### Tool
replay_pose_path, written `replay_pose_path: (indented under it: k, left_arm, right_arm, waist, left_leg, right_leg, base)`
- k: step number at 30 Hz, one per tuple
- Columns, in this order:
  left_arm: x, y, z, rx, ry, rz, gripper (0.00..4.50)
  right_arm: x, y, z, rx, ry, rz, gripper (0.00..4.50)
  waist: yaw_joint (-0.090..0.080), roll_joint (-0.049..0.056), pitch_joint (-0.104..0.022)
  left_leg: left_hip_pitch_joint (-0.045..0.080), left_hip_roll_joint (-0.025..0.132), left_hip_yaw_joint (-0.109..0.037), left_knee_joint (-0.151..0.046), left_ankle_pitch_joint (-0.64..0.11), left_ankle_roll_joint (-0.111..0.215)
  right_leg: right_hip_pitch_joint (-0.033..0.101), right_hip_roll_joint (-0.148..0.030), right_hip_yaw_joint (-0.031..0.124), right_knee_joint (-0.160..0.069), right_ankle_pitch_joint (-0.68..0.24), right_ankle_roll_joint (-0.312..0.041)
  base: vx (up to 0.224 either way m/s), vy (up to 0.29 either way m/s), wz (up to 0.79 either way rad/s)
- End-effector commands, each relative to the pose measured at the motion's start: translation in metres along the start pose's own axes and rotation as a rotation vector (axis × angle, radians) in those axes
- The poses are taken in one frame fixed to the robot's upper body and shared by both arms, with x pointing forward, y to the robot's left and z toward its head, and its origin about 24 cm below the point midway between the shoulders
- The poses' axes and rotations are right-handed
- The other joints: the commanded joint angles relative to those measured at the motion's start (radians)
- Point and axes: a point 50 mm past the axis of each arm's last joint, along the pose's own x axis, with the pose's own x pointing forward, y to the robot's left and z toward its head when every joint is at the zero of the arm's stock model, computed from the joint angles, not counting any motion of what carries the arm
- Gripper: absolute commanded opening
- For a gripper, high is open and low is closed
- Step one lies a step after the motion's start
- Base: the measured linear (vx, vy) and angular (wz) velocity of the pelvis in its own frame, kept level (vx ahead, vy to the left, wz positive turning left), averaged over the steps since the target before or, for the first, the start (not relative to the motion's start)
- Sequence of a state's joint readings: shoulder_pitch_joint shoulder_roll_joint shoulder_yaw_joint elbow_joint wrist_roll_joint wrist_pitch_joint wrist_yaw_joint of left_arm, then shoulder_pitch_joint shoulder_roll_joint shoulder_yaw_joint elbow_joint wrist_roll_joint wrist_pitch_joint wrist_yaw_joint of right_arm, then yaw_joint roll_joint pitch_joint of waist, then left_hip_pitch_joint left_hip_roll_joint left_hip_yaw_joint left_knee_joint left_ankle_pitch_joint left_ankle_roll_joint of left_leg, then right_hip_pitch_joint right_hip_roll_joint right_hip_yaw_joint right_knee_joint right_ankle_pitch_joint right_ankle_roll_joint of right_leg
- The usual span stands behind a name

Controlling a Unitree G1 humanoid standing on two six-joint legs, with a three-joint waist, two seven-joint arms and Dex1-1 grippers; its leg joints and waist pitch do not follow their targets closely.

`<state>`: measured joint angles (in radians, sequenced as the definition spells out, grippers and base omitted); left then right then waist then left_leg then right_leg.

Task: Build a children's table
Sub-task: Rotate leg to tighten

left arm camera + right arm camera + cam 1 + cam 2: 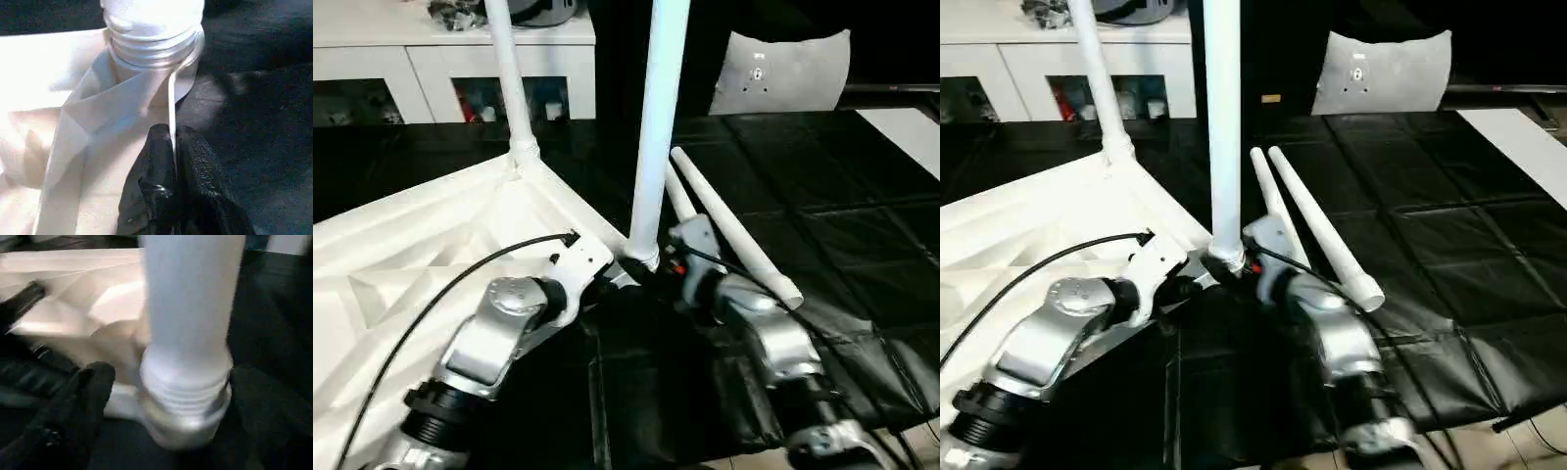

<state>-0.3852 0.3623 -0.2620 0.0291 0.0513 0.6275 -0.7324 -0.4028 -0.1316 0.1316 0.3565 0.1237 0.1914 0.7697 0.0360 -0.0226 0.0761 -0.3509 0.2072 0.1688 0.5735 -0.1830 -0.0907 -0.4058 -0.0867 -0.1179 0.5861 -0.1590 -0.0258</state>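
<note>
The upturned white tabletop (pixel 421 255) lies ribs-up so legs can screw in. The left hand (pixel 172 147) pinches its thin corner rib, probably steadying it. The right hand (pixel 85 396), seemingly released, flanks the near upright leg (pixel 658 127).

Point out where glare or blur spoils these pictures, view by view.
Left wrist view: the table top is blown out to flat white by glare, while the leg threads stay readable and the left gripper, shut on a thin rib, is crisp. Right wrist view: the leg and its socket are smeared and soft. Left eye view: even light, both loose legs sharp.
</note>
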Motion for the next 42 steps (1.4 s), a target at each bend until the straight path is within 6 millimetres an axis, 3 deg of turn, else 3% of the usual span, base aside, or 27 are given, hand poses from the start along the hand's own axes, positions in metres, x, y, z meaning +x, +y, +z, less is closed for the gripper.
replay_pose_path:
  k: [1,4,8,12,17,22,35,42]
  left_arm:
    - [-0.005,0.005,0.007,0.041,-0.042,-0.020,0.00]
    - [-0.010,0.005,0.002,0.123,-0.036,-0.109,0.00]
    - [-0.019,0.001,-0.003,0.222,-0.026,-0.286,0.00]
    - [-0.026,-0.006,-0.009,0.299,-0.005,-0.435,0.00]
    - [-0.031,-0.006,-0.016,0.368,0.054,-0.532,0.00]
    - [-0.033,-0.004,-0.016,0.389,0.056,-0.554,0.00]
    - [-0.032,-0.004,-0.016,0.398,0.045,-0.567,0.00]
    - [-0.032,-0.003,-0.018,0.392,0.049,-0.561,0.00]
  right_arm:
    - [0.001,0.008,0.008,-0.034,-0.033,0.116,4.43]
    - [-0.013,-0.002,0.013,-0.060,-0.022,0.165,4.43]
    - [-0.029,-0.012,0.016,-0.100,0.052,0.297,4.43]
    - [-0.032,-0.014,0.017,-0.185,0.097,0.357,4.43]
    - [-0.032,-0.015,0.018,-0.232,0.129,0.447,4.43]
    - [-0.032,-0.012,0.017,-0.242,0.155,0.516,4.27]
    - [-0.027,-0.007,0.013,-0.260,0.173,0.579,3.04]
    - [-0.024,-0.003,0.013,-0.264,0.161,0.594,2.71]
  waist:
    - [0.011,0.005,-0.066]
    - [0.011,0.007,-0.064]
    - [0.026,0.007,-0.065]
    - [0.045,0.011,-0.066]
    - [0.054,0.004,-0.062]
    - [0.053,0.003,-0.059]
    - [0.051,0.000,-0.055]
    - [0.049,-0.001,-0.053]
  left_leg:
    - [-0.006,0.019,-0.005,-0.061,-0.212,0.060]
    - [-0.006,0.021,-0.005,-0.061,-0.201,0.067]
    - [0.001,0.025,-0.002,-0.060,-0.178,0.078]
    - [0.006,0.028,-0.002,-0.061,-0.184,0.065]
    - [0.005,0.027,0.000,-0.065,-0.216,0.051]
    - [0.004,0.028,-0.002,-0.066,-0.223,0.046]
    - [0.002,0.028,-0.002,-0.067,-0.234,0.045]
    - [0.002,0.028,-0.003,-0.068,-0.239,0.045]
  right_leg:
    - [0.061,-0.059,0.058,-0.076,-0.338,-0.135]
    - [0.057,-0.058,0.059,-0.074,-0.323,-0.153]
    - [0.054,-0.056,0.063,-0.061,-0.249,-0.192]
    - [0.052,-0.061,0.063,-0.061,-0.255,-0.197]
    - [0.054,-0.061,0.064,-0.061,-0.282,-0.194]
    - [0.052,-0.061,0.064,-0.064,-0.323,-0.177]
    - [0.051,-0.062,0.065,-0.065,-0.353,-0.172]
    - [0.049,-0.062,0.065,-0.067,-0.370,-0.167]
  base:
    - [0.000,0.000,0.00]
    - [0.000,0.000,0.00]
    - [0.000,0.000,0.00]
    - [0.000,0.000,0.00]
    - [0.000,0.000,0.00]
    - [0.000,0.000,0.00]
    - [0.000,0.000,0.00]
    - [0.000,0.000,0.00]
